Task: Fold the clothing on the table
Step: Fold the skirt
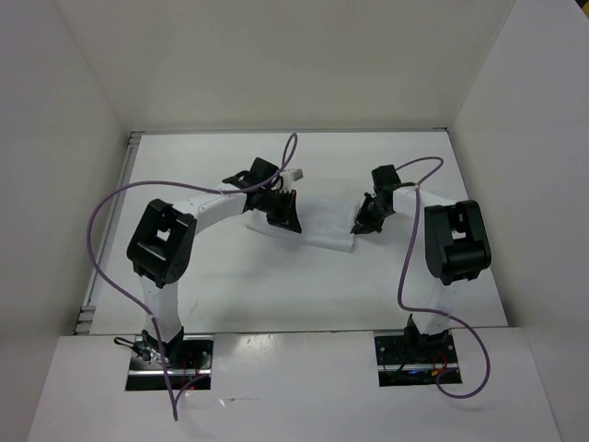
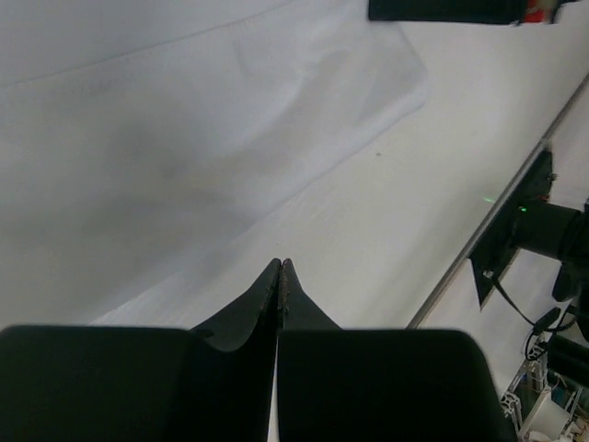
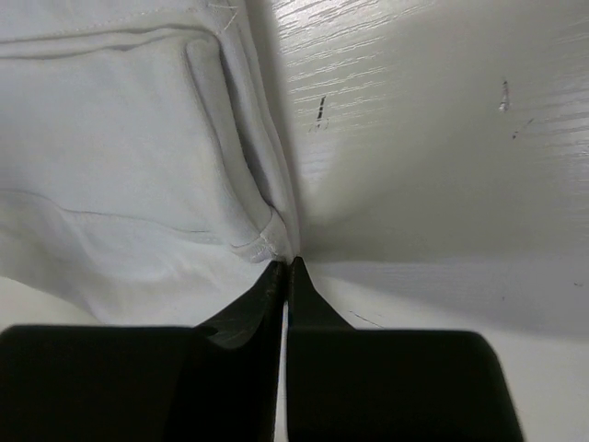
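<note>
White-walled all round, the surface (image 1: 276,295) carries the clothing (image 1: 322,232) as a long band running left to right; the right tool (image 3: 287,265) looks clenched on its right hem corner, and the left tool (image 2: 281,264) is clenched empty above the middle of its front edge

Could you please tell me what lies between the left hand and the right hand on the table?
The white clothing spans the stretch from left hand to right hand; the top view shows it.
</note>
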`<state>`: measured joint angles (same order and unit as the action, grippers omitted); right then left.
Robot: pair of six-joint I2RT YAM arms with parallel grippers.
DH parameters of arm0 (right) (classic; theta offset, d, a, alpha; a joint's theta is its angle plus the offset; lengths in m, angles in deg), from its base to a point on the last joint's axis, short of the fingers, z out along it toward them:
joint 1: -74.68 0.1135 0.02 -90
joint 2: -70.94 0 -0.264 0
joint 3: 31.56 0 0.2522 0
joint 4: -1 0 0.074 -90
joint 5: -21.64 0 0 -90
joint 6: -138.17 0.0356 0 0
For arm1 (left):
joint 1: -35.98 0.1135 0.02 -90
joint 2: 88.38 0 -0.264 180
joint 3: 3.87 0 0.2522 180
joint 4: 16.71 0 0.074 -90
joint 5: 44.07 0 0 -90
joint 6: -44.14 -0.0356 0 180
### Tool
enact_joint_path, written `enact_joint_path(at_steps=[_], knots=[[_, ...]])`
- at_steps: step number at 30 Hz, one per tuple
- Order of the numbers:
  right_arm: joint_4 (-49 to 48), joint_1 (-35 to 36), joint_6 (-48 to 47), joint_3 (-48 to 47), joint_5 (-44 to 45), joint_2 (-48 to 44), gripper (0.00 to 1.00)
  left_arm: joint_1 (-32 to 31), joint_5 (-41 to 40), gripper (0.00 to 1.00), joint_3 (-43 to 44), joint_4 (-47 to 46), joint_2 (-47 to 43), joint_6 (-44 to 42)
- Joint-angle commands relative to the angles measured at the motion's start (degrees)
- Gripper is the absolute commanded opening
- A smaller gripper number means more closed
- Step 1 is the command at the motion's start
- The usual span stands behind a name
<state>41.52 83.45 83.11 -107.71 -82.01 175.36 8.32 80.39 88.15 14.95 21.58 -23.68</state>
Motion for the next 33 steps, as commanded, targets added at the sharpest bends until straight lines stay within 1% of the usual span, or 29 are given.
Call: enact_joint_path(at_steps=[1,6,11,16,20,23,27,29,30,33], knots=[[1.54,0.28,-0.75,-1.51,3.72,-3.25,0.00,-1.60,-4.47,0.00,1.71,1.27,4.03,-1.61],[2.06,0.28,-0.75,-1.51,2.58,-3.87,0.00,-2.75,-8.61,0.00,4.44,0.75,7.02,-1.08],[2.06,0.80,-0.75,-1.51,2.58,-4.40,0.00,-3.28,-9.14,0.00,5.85,0.13,9.92,0.06],[3.90,0.80,-0.75,-2.20,1.26,-7.56,0.00,-3.80,-10.81,0.00,5.85,-1.01,11.95,0.59],[5.23,1.33,-0.75,-3.62,-2.60,-11.60,0.00,-4.33,-10.81,0.00,5.33,-1.01,14.23,0.59],[5.23,1.86,-0.13,-6.16,-5.32,-14.59,0.00,-5.47,-9.77,0.00,4.71,-1.01,14.24,0.59],[4.27,2.39,1.09,-9.32,-10.07,-14.60,0.00,-7.58,-8.54,0.00,4.18,-1.54,14.24,1.12],[3.04,3.00,1.62,-9.86,-11.57,-14.07,0.00,-8.29,-6.96,0.00,5.49,-0.93,14.85,1.12],[2.34,3.00,2.32,-10.38,-12.97,-13.37,0.00,-9.16,-4.86,0.00,5.50,-0.93,14.85,1.12],[1.62,3.53,2.94,-11.61,-12.98,-13.37,0.00,-10.48,-1.86,0.00,5.50,-0.93,13.63,1.12]])
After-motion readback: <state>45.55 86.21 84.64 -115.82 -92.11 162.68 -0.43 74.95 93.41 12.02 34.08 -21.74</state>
